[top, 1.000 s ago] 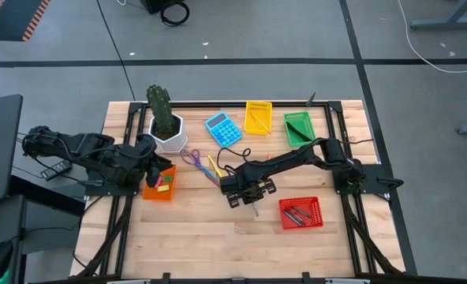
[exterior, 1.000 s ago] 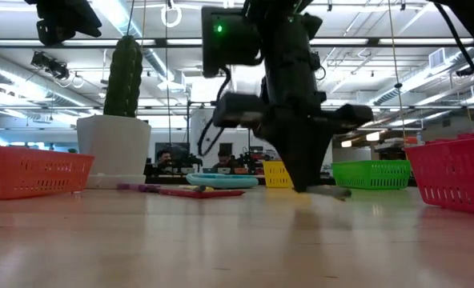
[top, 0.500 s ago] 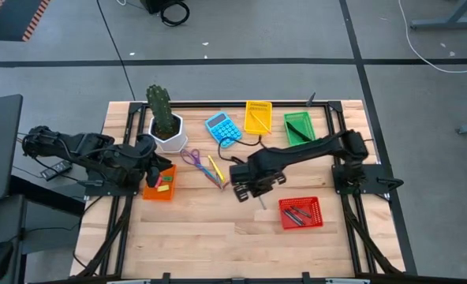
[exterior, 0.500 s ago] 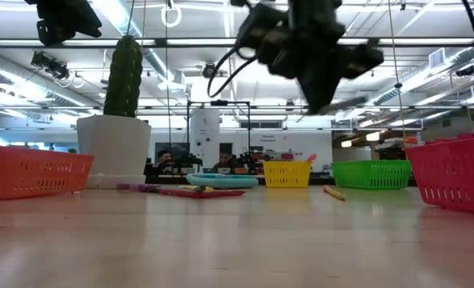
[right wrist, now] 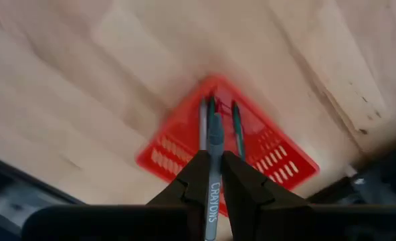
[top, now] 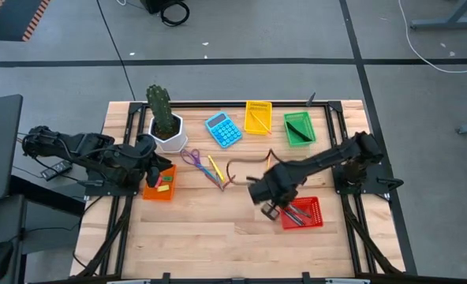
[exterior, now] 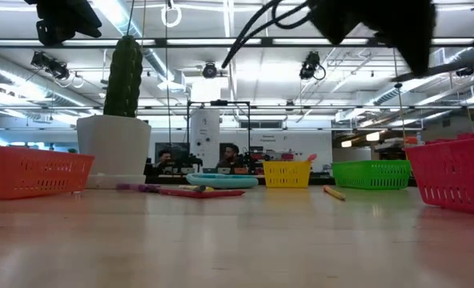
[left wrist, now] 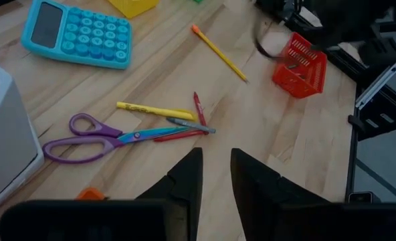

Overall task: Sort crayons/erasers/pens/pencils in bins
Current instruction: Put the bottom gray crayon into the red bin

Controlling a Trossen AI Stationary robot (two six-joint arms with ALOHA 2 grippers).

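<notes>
The right claw (right wrist: 211, 175) is pinched on a grey crayon (right wrist: 213, 164) and hangs over the red bin (top: 300, 212), which has dark sticks in it. The left claw (left wrist: 215, 175) waits by the orange bin (top: 160, 183) next to the white cactus pot (top: 169, 136), with only a thin gap between its fingers and nothing in it. On the worktop (top: 194, 229) lie purple scissors (left wrist: 94, 139), a yellow crayon (left wrist: 155, 110), two red crayons (left wrist: 199, 113), a pencil (left wrist: 219, 53) and a blue calculator (top: 222, 128), well apart from the red bin; the yellow bin (top: 258, 117) and green bin (top: 299, 128) stand at the far edge.
</notes>
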